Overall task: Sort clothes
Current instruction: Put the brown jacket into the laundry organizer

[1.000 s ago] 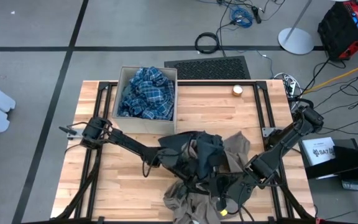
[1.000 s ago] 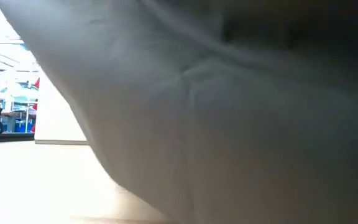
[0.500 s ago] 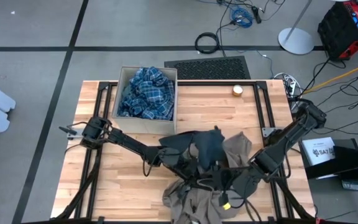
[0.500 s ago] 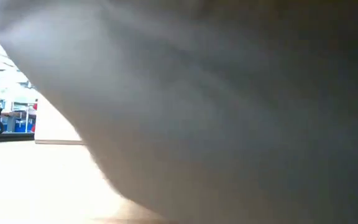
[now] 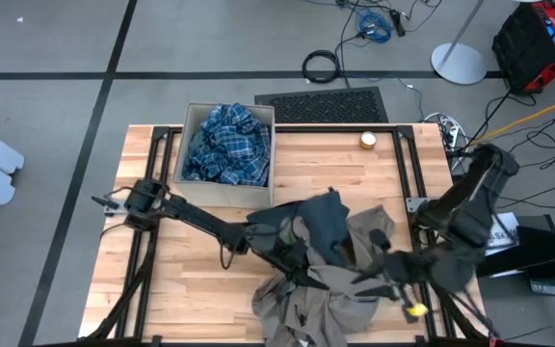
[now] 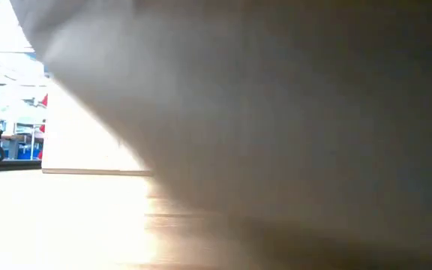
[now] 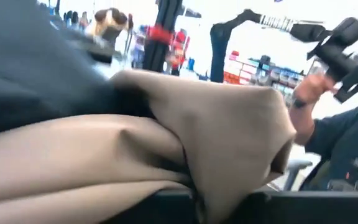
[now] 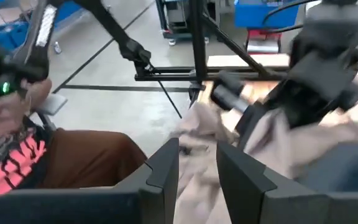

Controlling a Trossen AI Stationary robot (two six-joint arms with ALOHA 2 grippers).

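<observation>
A pile of clothes lies at the table's near middle: a taupe-brown piece (image 5: 321, 299) under a dark black-green piece (image 5: 322, 224). The blue-white plaid shirt (image 5: 227, 145) sits in the cardboard box (image 5: 193, 120). My left gripper (image 5: 300, 253) reaches into the pile from the left, half buried, and is shut on the taupe-brown piece (image 7: 229, 124). My right gripper (image 8: 197, 168) hovers open at the pile's right side (image 5: 398, 284), with nothing between its fingers. In the low view, cloth (image 6: 291, 112) fills about two thirds of the picture. My left gripper pinches a fold of the taupe-brown piece (image 7: 194, 183) between its two fingers, which lie about level and come from the table's left. The fold bulges up past the fingers; the rest of the piece trails down onto the table. The dark piece lies over the gripper.
The box stands at the far left of the table. A roll of tape (image 5: 368, 139) lies at the far right. Black frame rails (image 5: 408, 164) run along both sides. Bare wood (image 5: 181, 289) shows at the near left. A person (image 8: 17, 155) sits beyond the near edge.
My right gripper has drawn out of the pile's near side, going up and toward the table's right edge, and has rolled as it went. The taupe-brown cloth it left has spread on the table. The dark piece has shifted slightly toward the far edge.
</observation>
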